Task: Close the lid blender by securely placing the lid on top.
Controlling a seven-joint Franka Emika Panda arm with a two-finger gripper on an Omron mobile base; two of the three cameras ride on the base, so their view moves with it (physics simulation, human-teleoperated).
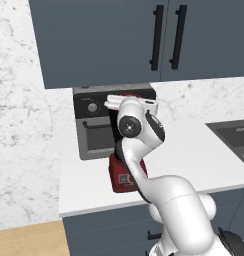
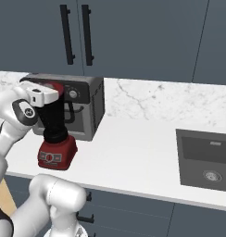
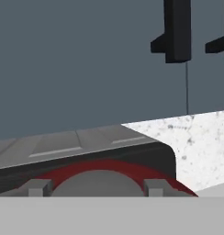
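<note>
Upper cabinets (image 2: pixel 133 37) hanging close overhead, little headroom above. White desk (image 2: pixel 133 157) broad and bare rightward as far as the sink (image 2: pixel 205 159). Grey toaster oven (image 2: pixel 84 106) just behind the blender (image 2: pixel 54 134), near the desk's front edge. Red lid (image 3: pixel 109 170) atop the jar mouth, grey knob between the fingers (image 3: pixel 153 187), spread either side of it; whether touching, cannot tell.

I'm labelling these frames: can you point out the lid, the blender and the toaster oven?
lid (image 3: pixel 132 170), hand view, red rim.
blender (image 2: pixel 57 152), right base view, red base.
toaster oven (image 2: pixel 89 109), right base view, its grey side wall.
</note>
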